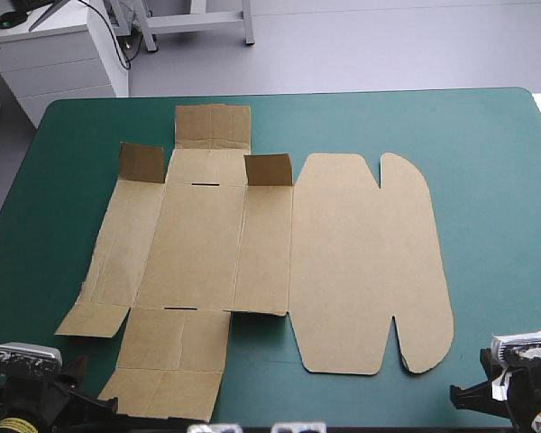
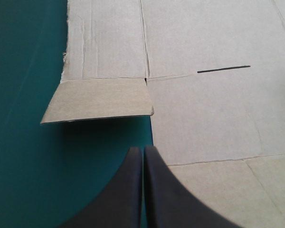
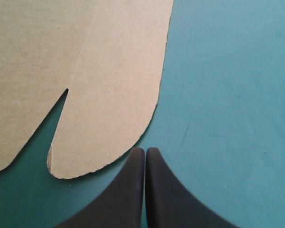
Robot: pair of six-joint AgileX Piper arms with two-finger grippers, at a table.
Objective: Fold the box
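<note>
The brown box (image 1: 252,262) lies as a flat cut sheet in the middle of the teal-green table, its rounded lid panel (image 1: 370,262) to the right. Two small flaps (image 1: 268,170) near the far side stand raised, and a far flap (image 1: 213,126) tilts up. My left gripper (image 2: 143,149) is shut, its tip over the box's near-left corner, beside a small side flap (image 2: 99,99). My right gripper (image 3: 145,151) is shut, just off the rounded near-right corner of the lid (image 3: 109,95), over bare cover. In the high view both grippers sit at the near edge.
A white cabinet (image 1: 54,45) stands beyond the table's far left corner. Bare teal-green cover (image 1: 496,180) lies to the right of the box and along the far edge.
</note>
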